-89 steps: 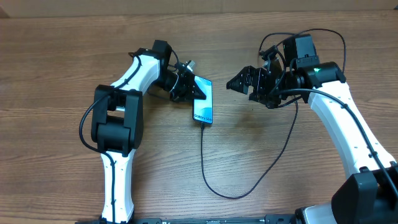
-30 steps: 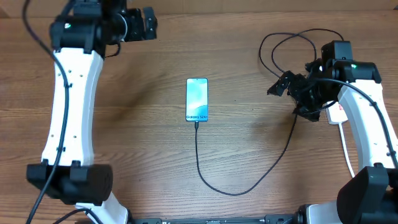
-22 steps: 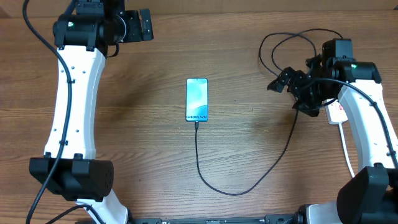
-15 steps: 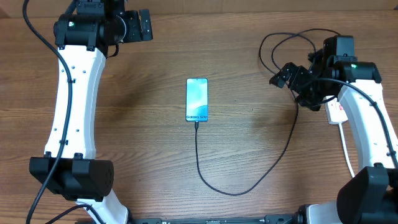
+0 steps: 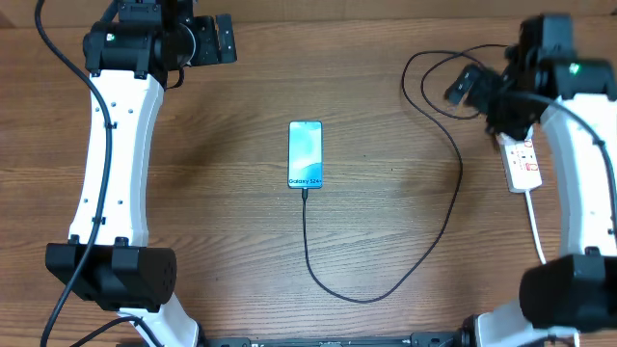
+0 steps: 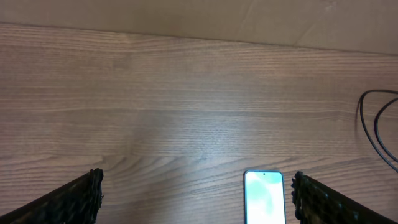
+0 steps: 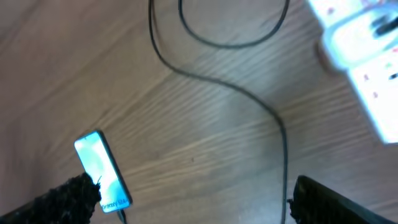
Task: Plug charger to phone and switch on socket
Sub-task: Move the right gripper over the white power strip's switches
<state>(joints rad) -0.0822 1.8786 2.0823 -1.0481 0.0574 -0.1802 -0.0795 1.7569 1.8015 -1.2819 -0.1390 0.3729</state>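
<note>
One phone point(image 5: 305, 154), one charger point(image 5: 306, 231) and one socket point(image 5: 525, 164) were counted on the worktop point(image 5: 222, 212), along with two arms. The phone was laid flat near the middle, screen lit, with the charger's tip met at its bottom edge. From there the black cable was led toward the near edge, curved right, and looped at the far right beside the socket. Its other end could not be followed in the overhead view, and the right wrist view was too blurred to show it. The left pincer point(image 6: 196, 183) was held wide open and empty above the far left corner. The right pincer point(image 7: 193, 190) was likewise spread and empty, raised near the socket's far end.

Against half a second before, the right pincer had been drawn up and back toward the far edge, and more of the socket was uncovered. Left arm, phone and cable were unchanged.
</note>
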